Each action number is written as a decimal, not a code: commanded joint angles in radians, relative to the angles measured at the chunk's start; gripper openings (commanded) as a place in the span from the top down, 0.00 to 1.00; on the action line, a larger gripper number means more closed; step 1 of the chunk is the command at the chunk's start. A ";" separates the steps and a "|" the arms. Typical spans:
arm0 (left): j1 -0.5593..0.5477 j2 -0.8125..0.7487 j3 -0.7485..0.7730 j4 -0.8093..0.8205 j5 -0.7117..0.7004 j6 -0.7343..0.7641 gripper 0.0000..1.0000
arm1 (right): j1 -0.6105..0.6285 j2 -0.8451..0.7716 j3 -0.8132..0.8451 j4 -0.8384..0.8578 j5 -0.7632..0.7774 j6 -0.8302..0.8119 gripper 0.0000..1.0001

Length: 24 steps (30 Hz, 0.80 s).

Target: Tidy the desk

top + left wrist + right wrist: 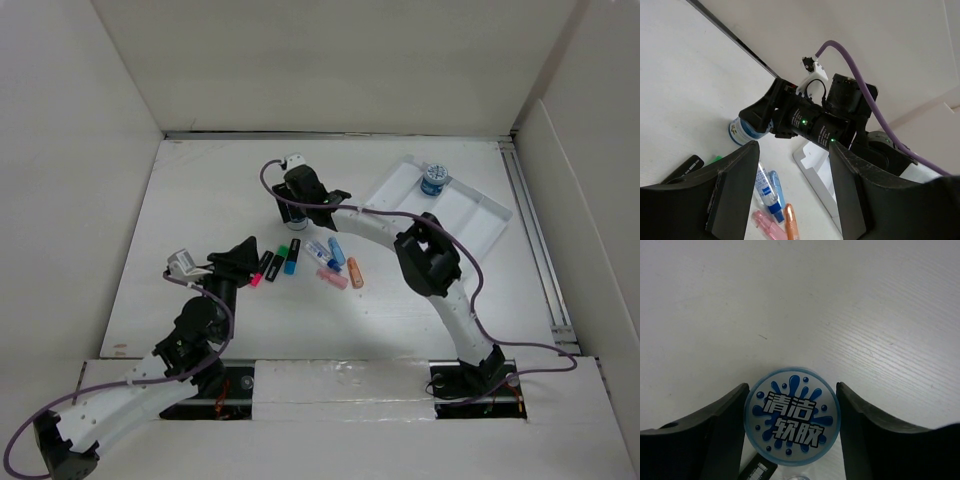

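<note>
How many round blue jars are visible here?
2. One jar sits in the white tray; the other jar on the desk, inside the right gripper. More may be hidden.

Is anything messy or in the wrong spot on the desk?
Yes. A bunch of pens and markers lie jumbled at different angles in the middle of the desk, outside the white tray. One round blue-lidded jar sits in the tray, but a similar jar stands out on the desk.
</note>
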 commanded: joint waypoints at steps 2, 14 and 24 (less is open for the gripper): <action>0.002 0.020 -0.004 0.044 0.006 0.020 0.46 | -0.002 -0.031 0.012 0.032 0.013 0.031 0.51; 0.002 0.064 -0.001 0.076 0.052 0.048 0.46 | -0.294 -0.483 -0.420 0.338 -0.059 0.203 0.62; 0.002 0.133 0.017 0.098 0.086 0.066 0.46 | -0.567 -0.652 -0.674 0.289 -0.078 0.249 0.62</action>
